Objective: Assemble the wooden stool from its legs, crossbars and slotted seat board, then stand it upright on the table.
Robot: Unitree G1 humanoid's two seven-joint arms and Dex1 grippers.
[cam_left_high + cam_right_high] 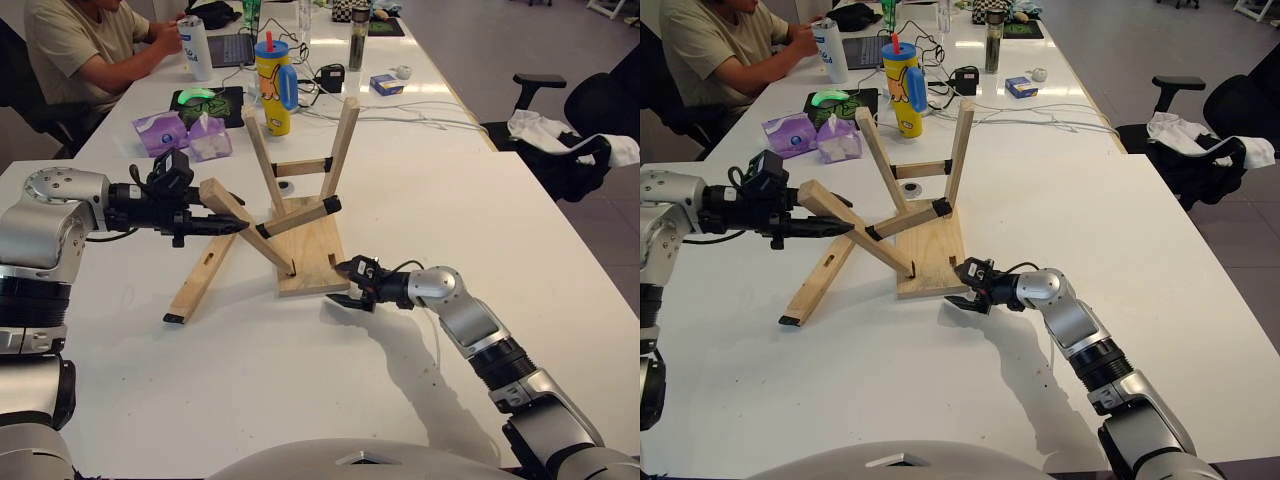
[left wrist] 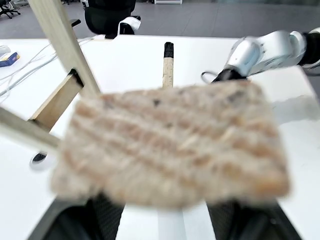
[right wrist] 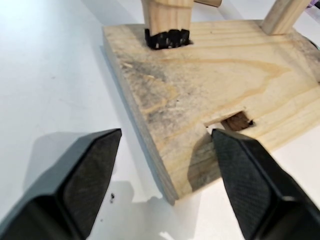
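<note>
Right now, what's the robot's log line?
left jaws: shut on leg | right jaws: open at seat board corner | stool: unfinished

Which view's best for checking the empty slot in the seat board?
Right wrist view: the empty slot is close up in the seat board, just past the open right gripper. Eye views: a tiny dark mark at most. In the left wrist view the leg blocks it.

The left arm (image 1: 62, 215) reaches level from the left edge of the counter (image 1: 430, 210), held above the surface, and the left pincer (image 1: 222, 224) clamps the end of a wooden leg (image 1: 265, 248). The right arm (image 1: 482, 332) stretches in from the near edge, forearm low, with the right pincer (image 1: 348, 284) low over the counter, its fingers (image 3: 89, 176) spread wide.
</note>
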